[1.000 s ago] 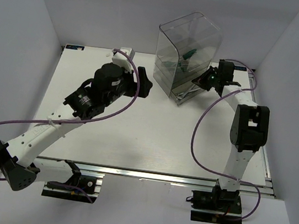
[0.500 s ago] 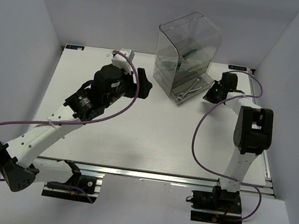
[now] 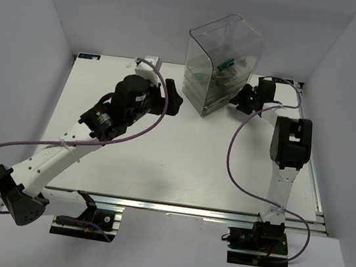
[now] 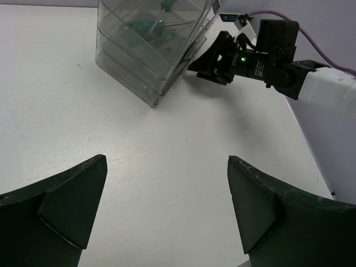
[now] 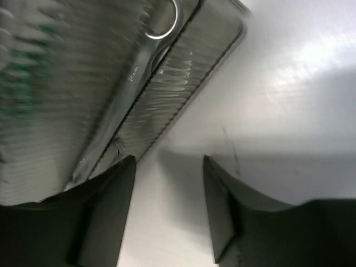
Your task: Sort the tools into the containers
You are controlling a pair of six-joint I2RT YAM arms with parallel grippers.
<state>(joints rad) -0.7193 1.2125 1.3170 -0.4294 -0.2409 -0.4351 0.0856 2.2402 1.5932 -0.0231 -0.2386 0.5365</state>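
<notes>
Both pincers are recorded spread: left pincer [image 4: 166, 161] over white tabletop [image 3: 161, 158], right pincer [image 5: 168, 161] just beside smoky-grey clear plastic drawer unit [image 3: 222, 53].

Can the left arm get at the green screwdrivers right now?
Probably not. The screwdrivers lie inside the drawer unit, whose drawers look pushed in, and the right gripper sits close at its side. The left gripper hangs open, apart from the unit.

I see a clear, smoky-grey drawer unit [image 3: 224, 50] on a plain white table [image 3: 173, 166], with green screwdriver handles [image 4: 149, 26] showing through its walls. A shiny silver wrench [image 5: 136, 69] sits against ribbed grey plastic, and the cables [image 3: 229, 157] are purple.
</notes>
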